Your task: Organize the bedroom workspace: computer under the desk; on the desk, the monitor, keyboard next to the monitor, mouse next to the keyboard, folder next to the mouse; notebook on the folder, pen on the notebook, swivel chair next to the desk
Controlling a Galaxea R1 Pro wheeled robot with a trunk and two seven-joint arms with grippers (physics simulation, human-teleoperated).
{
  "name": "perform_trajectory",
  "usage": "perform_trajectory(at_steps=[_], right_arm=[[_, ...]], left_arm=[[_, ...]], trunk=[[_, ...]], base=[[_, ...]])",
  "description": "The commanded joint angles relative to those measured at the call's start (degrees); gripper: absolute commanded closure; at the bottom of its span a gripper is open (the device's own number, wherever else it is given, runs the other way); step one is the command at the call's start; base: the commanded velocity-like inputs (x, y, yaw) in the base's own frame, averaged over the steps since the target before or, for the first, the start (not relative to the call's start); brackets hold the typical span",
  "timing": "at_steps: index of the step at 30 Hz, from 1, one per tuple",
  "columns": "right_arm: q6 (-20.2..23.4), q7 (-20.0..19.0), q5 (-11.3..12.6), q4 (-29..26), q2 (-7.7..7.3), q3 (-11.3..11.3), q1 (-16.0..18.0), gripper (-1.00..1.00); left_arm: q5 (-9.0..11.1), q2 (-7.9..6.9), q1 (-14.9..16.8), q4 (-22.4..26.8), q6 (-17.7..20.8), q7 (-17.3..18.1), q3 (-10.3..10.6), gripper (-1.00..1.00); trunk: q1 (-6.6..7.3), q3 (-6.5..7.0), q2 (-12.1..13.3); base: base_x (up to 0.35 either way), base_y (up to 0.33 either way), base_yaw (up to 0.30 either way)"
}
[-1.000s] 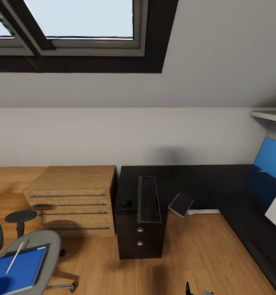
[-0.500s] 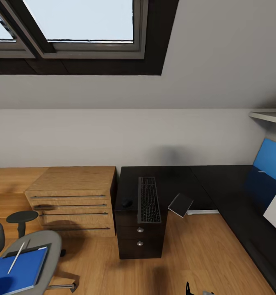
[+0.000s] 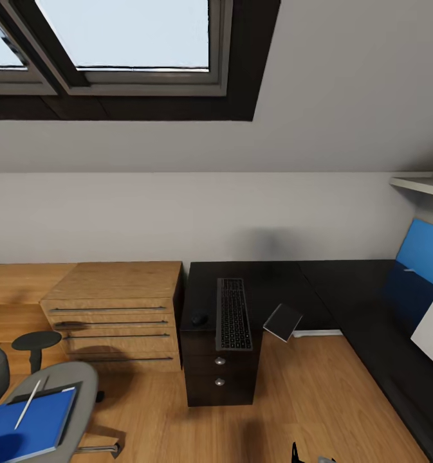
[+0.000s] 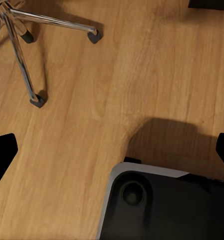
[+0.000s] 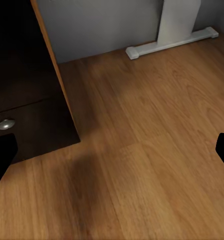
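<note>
While both sets of fingers hang over bare wooden floor (image 5: pixel 141 165), the left fingers (image 4: pixel 112 150) and right fingers (image 5: pixel 112 150) spread wide and holding nothing, most of the tidying looks undone. Nearest the left fingers, the swivel chair (image 3: pixel 81 392) carries the folder (image 3: pixel 33 424) with a pen (image 3: pixel 28 404) on it, well apart from the counter (image 3: pixel 267 283). Farther off, the keyboard (image 3: pixel 233 313) and mouse (image 3: pixel 199 317) already lie side by side on the counter. The monitor (image 3: pixel 428 283) stands at its far end.

No legible txt, labels or nos. anywhere; keyboard (image 3: pixel 234 314) keys unreadable.
</note>
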State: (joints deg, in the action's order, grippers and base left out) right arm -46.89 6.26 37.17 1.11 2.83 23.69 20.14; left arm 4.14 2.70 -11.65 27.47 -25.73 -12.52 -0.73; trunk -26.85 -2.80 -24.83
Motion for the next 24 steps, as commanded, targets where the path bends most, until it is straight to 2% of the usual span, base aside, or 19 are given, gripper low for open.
perform_trajectory(at_steps=[1, 5, 24], right_arm=[[-0.1, 0.6, -0.2, 0.1, 0.04, 0.5, 0.1, -1.0], [-0.1, 0.6, -0.2, 0.1, 0.04, 0.5, 0.1, -1.0], [-0.1, 0.6, -0.2, 0.1, 0.04, 0.5, 0.1, -1.0]], left_arm=[[0.4, 0.03, 0.0, 0.1, -0.1, 0.1, -0.1, -1.0], [0.4, 0.01, 0.0, 0.1, -0.1, 0.1, -0.1, -1.0], [0.2, 0.11, 0.0, -0.6, -0.1, 0.1, 0.0, -1.0]], trunk=[[0.19, 0.07, 0.3], [1.07, 0.79, 1.9], [1.07, 0.79, 1.9]], base=[[0.0, 0.0, 0.0], [0.0, 0.0, 0.0], [0.0, 0.0, 0.0]])
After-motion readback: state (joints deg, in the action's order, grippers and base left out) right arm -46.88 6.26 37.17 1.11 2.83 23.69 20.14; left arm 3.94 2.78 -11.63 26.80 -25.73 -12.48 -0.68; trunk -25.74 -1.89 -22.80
